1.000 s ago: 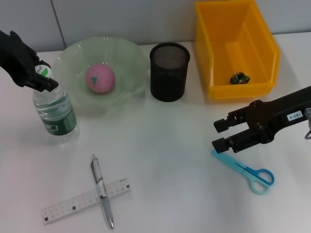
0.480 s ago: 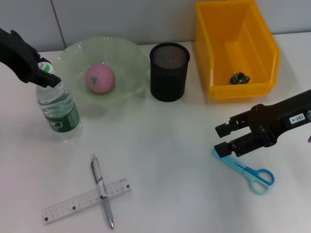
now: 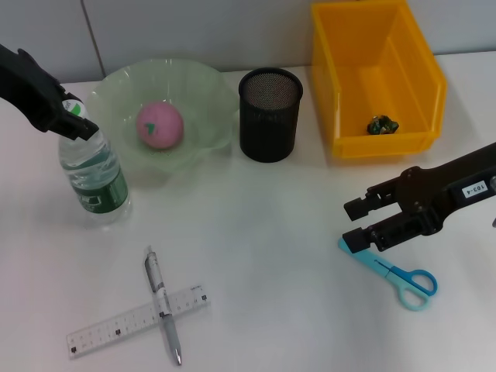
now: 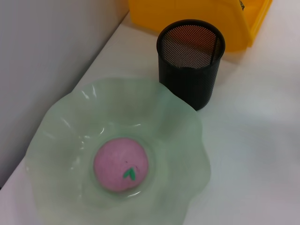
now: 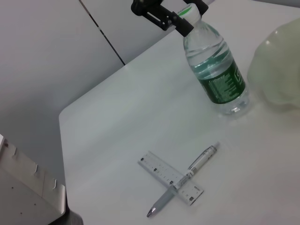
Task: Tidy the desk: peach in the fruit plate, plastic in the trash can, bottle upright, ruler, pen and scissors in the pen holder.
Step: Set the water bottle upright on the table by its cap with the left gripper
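Note:
The water bottle (image 3: 93, 174) stands upright on the table's left; my left gripper (image 3: 74, 120) is shut on its cap, as the right wrist view (image 5: 180, 14) also shows. The pink peach (image 3: 160, 124) lies in the green plate (image 3: 205, 85). My right gripper (image 3: 355, 225) is open, well above the blue scissors (image 3: 395, 273), which lie flat. The pen (image 3: 162, 302) lies across the ruler (image 3: 116, 322) at the front left. The black mesh pen holder (image 3: 270, 114) looks empty. A crumpled plastic scrap (image 3: 383, 124) sits in the yellow bin (image 3: 418, 77).
The left wrist view shows the peach (image 4: 121, 164), the plate (image 4: 187, 122) and the pen holder (image 4: 191, 61) near the back wall. The right wrist view shows the bottle (image 5: 215, 70), pen (image 5: 187, 180) and ruler (image 5: 159, 171) near the table's edge.
The bottle has shifted slightly right and come more upright with my left gripper on its cap. My right gripper has barely moved.

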Controlling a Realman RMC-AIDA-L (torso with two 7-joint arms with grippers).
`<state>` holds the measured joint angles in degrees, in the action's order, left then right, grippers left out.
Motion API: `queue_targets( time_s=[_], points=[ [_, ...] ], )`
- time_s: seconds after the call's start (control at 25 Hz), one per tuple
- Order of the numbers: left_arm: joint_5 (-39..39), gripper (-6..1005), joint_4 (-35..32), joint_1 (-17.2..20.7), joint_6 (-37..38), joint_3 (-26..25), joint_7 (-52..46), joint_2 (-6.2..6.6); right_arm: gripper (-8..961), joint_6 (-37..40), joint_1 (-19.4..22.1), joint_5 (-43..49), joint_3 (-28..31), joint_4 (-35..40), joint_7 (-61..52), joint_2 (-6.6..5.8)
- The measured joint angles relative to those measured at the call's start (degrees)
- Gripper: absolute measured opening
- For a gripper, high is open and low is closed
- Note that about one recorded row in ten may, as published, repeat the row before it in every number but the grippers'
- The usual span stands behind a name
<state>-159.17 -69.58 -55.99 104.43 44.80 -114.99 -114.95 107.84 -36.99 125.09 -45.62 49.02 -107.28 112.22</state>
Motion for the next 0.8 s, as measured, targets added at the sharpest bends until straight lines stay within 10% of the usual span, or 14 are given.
queue_targets(
  time_s=[0.8],
  points=[
    [0.01,523,0.25,0.56,-0.36,0.39,-1.02,-0.31,746,0.64,-0.02,0.07,0.00,0.14,-0.21,-0.13]
  ],
)
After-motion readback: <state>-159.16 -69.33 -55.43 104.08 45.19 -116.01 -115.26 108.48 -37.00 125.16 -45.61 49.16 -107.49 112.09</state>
